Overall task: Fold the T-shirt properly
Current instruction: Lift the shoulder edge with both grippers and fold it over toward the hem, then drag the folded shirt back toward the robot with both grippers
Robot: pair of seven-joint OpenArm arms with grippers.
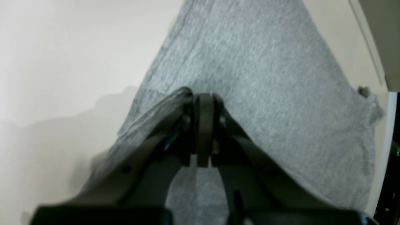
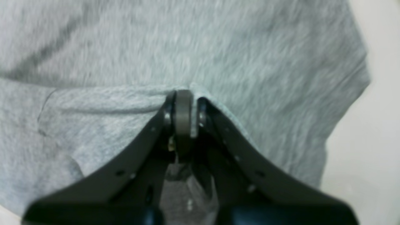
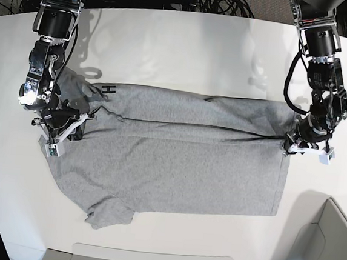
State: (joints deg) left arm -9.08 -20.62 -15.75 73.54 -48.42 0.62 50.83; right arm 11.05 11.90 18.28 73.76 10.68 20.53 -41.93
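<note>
I see the T-shirt (image 3: pixel 171 160) lying flat on the white tabletop (image 3: pixel 186 52) with its long axis going across, from one arm to the other, and each end is already pinched: my left hand (image 3: pixel 294 142) is closed on the hem side and my right hand (image 3: pixel 64 129) is closed on the shoulder side. A folded top edge runs straight between the two hands, so I judge the flap is laid over and my right hand must now open and let go of it. At the near edge the tabletop has free room.
</note>
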